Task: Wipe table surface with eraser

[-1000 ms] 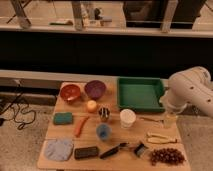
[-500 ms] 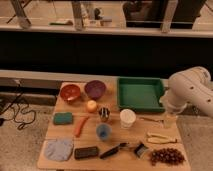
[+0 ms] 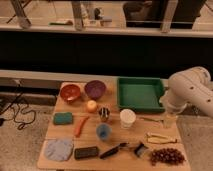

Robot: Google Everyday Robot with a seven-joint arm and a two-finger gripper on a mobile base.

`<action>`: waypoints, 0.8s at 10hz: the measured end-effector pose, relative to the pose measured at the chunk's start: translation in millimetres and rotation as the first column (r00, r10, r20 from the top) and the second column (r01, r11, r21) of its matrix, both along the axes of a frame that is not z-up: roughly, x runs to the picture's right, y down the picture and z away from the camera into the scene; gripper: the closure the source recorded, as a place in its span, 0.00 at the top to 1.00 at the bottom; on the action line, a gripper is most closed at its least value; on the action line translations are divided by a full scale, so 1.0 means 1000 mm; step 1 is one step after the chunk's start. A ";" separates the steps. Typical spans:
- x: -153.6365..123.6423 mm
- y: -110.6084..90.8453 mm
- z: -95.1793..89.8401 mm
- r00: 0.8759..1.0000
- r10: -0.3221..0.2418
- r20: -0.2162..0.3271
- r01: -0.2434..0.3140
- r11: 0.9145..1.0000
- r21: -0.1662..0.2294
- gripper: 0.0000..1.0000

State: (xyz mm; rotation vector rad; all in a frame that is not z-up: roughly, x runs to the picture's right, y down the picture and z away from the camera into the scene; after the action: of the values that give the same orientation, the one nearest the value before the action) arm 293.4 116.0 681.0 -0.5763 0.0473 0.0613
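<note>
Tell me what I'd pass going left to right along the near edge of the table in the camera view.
Blue-grey cloth → eraser → black-handled utensil → cluster of dark grapes. The gripper hangs farther back, above the right side of the table surface.

so quick colour rundown: table surface (image 3: 55,133) is light tan wood and the tray (image 3: 140,107) is solid green. Left of the tray there's an orange-red bowl (image 3: 70,92) and a purple bowl (image 3: 94,89). Further down-left of the tray: teal sponge (image 3: 63,118), dark grey-black eraser (image 3: 86,152), pale blue-grey cloth (image 3: 59,149). In front of the tray: white cup (image 3: 127,118), blue cup (image 3: 103,131), dark red grapes (image 3: 167,156). Arm (image 3: 190,90) is white, and the gripper (image 3: 170,120) by the tray's front right corner looks pale tan
</note>
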 end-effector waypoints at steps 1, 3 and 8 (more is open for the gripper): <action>0.000 0.000 0.000 1.000 0.000 0.000 0.000 1.000 0.000 0.80; 0.000 0.000 0.000 1.000 0.000 0.000 0.000 1.000 0.000 0.80; -0.021 0.019 0.007 0.998 -0.059 0.003 0.059 0.998 -0.031 0.80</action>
State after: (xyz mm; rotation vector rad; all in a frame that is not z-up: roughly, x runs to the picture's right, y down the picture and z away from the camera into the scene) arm 272.5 135.0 688.4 -0.6058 0.0636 0.0029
